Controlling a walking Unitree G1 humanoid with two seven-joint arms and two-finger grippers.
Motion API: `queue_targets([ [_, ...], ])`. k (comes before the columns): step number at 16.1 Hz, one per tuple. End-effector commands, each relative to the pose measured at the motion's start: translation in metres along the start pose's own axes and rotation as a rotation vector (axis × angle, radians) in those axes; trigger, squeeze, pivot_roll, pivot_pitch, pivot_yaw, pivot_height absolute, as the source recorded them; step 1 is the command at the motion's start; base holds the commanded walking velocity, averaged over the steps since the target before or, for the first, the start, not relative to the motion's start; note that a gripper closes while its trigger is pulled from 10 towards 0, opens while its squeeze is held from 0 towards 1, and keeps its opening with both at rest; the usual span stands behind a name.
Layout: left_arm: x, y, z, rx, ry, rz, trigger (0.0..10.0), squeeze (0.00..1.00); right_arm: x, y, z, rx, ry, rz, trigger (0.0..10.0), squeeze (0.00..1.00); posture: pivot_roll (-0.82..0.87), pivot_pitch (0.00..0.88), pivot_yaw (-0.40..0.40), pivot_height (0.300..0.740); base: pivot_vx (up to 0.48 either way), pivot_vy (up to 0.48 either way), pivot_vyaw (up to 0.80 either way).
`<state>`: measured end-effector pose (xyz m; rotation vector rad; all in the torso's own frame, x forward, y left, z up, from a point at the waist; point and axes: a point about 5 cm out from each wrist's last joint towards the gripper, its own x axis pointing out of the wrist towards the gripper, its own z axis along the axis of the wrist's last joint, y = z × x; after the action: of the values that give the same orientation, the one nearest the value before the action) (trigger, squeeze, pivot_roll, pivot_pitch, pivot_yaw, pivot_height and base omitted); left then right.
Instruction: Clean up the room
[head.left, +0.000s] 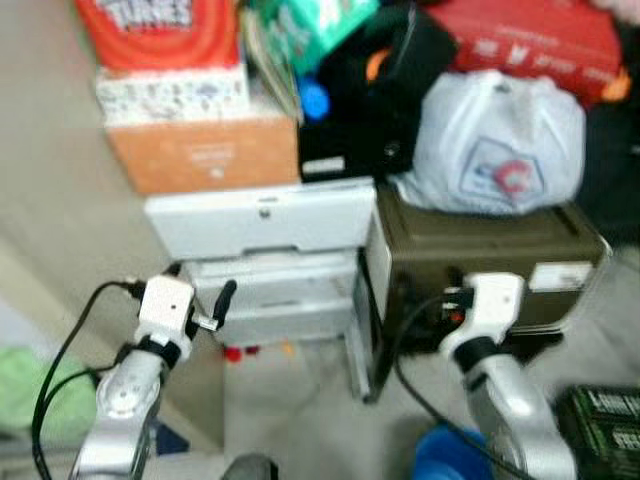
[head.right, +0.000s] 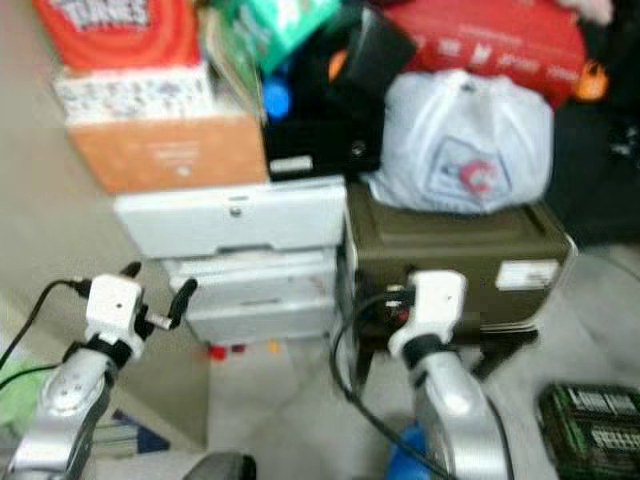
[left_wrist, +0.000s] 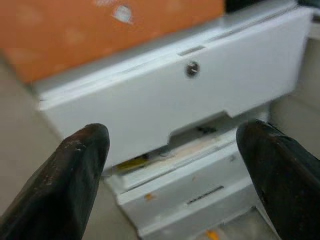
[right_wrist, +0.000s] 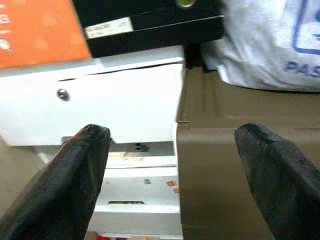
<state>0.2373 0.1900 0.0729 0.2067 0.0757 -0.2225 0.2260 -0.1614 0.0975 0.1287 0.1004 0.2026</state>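
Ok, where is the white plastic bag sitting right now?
In the head views the white plastic bag sits right of centre on top of the olive-green box, just right of the black bag and below the red box.

A white drawer cabinet (head.left: 262, 255) stands against the wall with its top drawer (head.left: 258, 217) pulled out beyond the two shut drawers below, a small round lock at the middle of its front. Just beside it, touching or nearly so, sits an olive-brown storage box (head.left: 480, 250) with its lid closed, a tied white plastic bag (head.left: 497, 143) with a red and blue logo resting on top. On the cabinet lies an orange cardboard box (head.left: 205, 152) with a patterned white box and a red package stacked on it, next to a black bag (head.left: 370, 95), while a few small red and orange bits (head.left: 240, 352), too blurred to identify, lie on the floor at the cabinet's foot.
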Motion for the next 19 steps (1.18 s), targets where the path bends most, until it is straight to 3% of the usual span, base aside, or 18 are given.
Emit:
queue_targets([
  [1, -0.001, 0.002, 0.003, 0.007, -0.009, 0.007, 10.0, 0.00, -0.003, -0.007, 0.003, -0.018, -0.004, -0.023, 10.0, 0.00, -0.07, 0.037, 0.010, 0.740, 0.000, 0.000, 0.80],
  [13, -0.001, 0.004, 0.005, 0.010, -0.016, 0.018, 10.0, 0.00, 0.000, -0.005, 0.004, -0.007, -0.007, -0.013, 10.0, 0.00, -0.07, 0.041, 0.011, 0.740, 0.000, 0.000, 0.80],
  [19, -0.007, 0.014, -0.001, 0.005, 0.013, 0.137, 10.0, 0.00, 0.004, -0.002, 0.000, 0.006, 0.017, 0.045, 10.0, 0.00, -0.06, 0.034, 0.000, 0.740, 0.000, 0.000, 0.80],
])
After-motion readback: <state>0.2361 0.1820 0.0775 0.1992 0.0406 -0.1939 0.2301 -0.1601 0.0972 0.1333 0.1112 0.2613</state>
